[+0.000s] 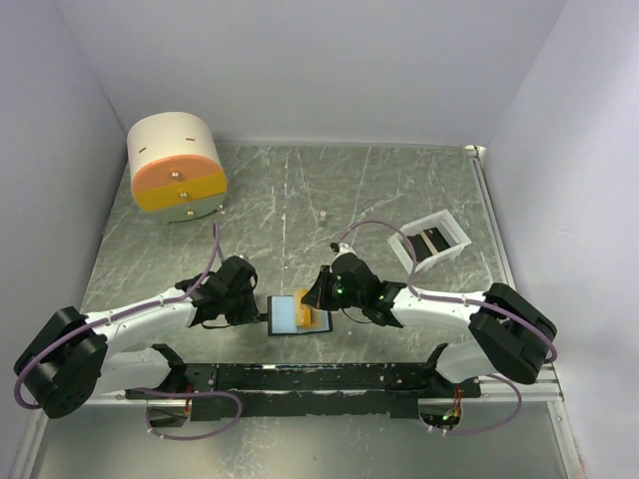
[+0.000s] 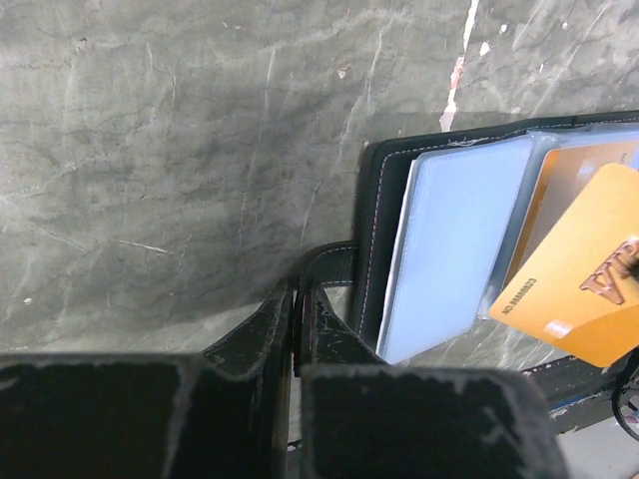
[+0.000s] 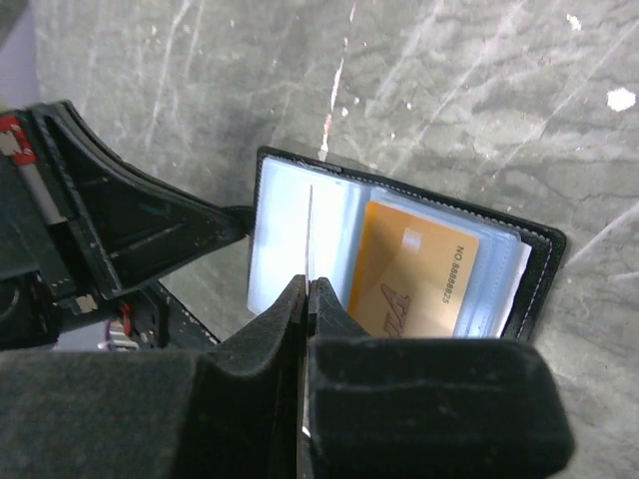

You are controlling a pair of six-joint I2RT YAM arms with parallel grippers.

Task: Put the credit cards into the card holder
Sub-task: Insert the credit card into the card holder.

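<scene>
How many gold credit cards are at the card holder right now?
2. One gold credit card sits in a sleeve of the open card holder; a second gold card is pinched in the right claw over it. The white tray may hide more.

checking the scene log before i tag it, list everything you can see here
card holder: one, black with bluish pockets, open near centre
pocketed card: one, gold-orange, in a holder pocket
held card: one, gold-orange, tilted over the holder
tray cards: count unclear, dark, in the tray
tray: one, white, right side
drawer box: one, cream and orange, far left
table: one, grey marbled, under everything
left gripper: one, black, shut on the card holder's strap
right gripper: one, black, shut on the held card
</scene>
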